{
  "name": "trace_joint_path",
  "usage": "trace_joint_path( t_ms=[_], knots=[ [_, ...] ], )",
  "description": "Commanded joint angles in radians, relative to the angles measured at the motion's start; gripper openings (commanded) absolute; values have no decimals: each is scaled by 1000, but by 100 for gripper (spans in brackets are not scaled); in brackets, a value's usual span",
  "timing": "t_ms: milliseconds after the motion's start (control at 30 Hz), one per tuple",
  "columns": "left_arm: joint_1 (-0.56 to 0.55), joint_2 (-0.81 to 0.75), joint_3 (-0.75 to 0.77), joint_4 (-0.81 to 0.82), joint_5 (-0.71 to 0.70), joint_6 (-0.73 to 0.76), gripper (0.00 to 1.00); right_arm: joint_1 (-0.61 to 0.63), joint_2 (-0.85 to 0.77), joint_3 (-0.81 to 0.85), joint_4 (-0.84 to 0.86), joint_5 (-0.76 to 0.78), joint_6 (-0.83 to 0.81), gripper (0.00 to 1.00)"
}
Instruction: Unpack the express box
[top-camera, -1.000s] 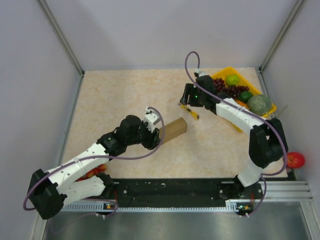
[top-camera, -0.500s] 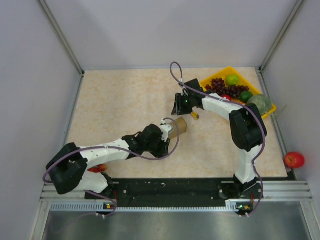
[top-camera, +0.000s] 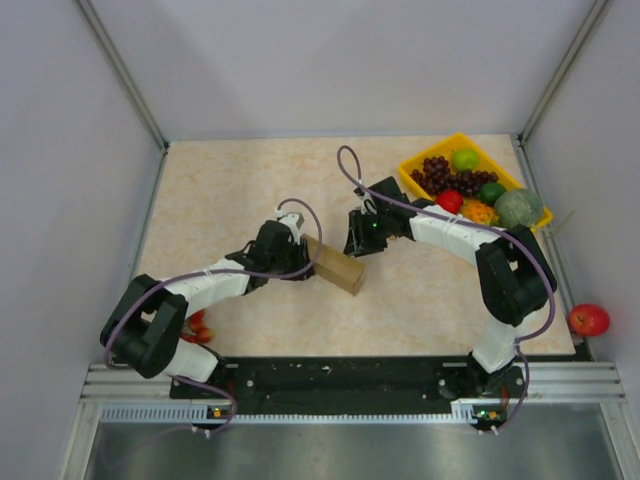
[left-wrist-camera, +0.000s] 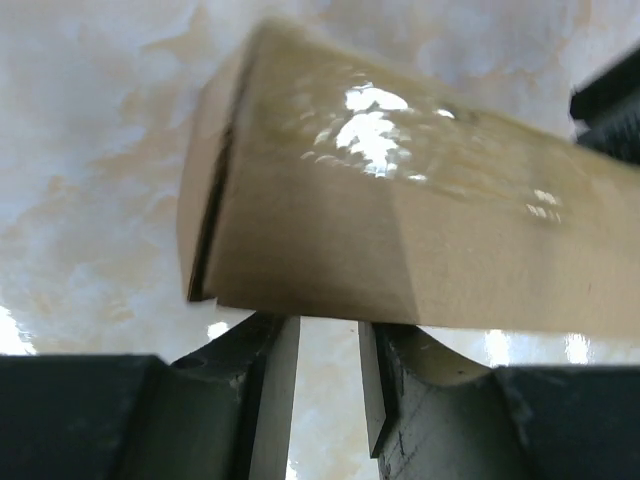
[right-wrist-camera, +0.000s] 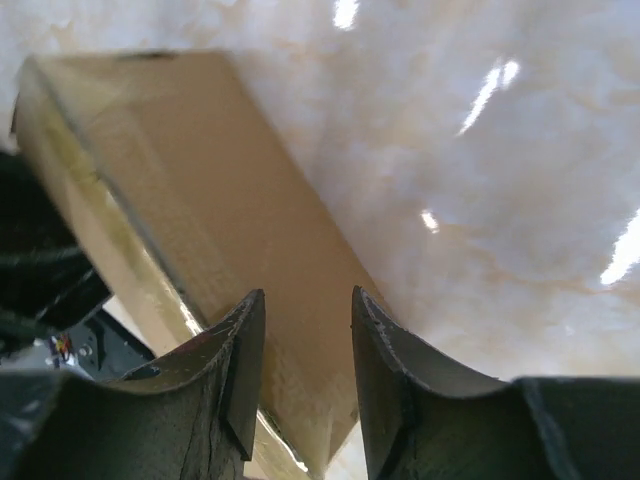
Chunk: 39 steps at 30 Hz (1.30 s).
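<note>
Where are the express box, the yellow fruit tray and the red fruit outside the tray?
express box (top-camera: 336, 266): top external view, middle of its top face.
yellow fruit tray (top-camera: 408, 164): top external view, bare left rim.
red fruit (top-camera: 588, 319): top external view, its middle, at the table's right edge.

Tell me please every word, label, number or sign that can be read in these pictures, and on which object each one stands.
None can be read.
The express box: plain brown card in all three views, no print or label on the faces that show.
The yellow fruit tray: no marking visible.
The left gripper and right gripper: bare dark fingers, no lettering.
The rail at the arm bases: fine marks, too small to read.
</note>
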Motion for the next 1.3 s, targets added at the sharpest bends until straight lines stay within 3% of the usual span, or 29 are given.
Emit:
trace_joint_path(
  t_ms=[0,267,433,800,1033,1167,1200,1267],
  knots=[
    [73,22,9,81,115,-30,34,79,-76,-2,26,5,49,39],
    [191,-38,-39,78,245,-95,36,99,-53,27,124,16,123,39],
    [206,-4,-46,109,318,-121,36,119,-39,32,132,-12,114,39],
    [349,128,-151,409,517,-291,36,183,-65,36,155,-4,121,40],
    [404,22,-212,301,401,-322,35,243,-41,71,155,31,118,42],
    [459,-88,-209,73,241,-313,34,280,-16,125,92,78,77,45],
    [464,-110,-194,-63,142,-314,34,286,-15,131,81,95,71,45],
    [473,-171,-165,-161,42,-309,35,295,-16,139,58,132,52,49]
  ],
)
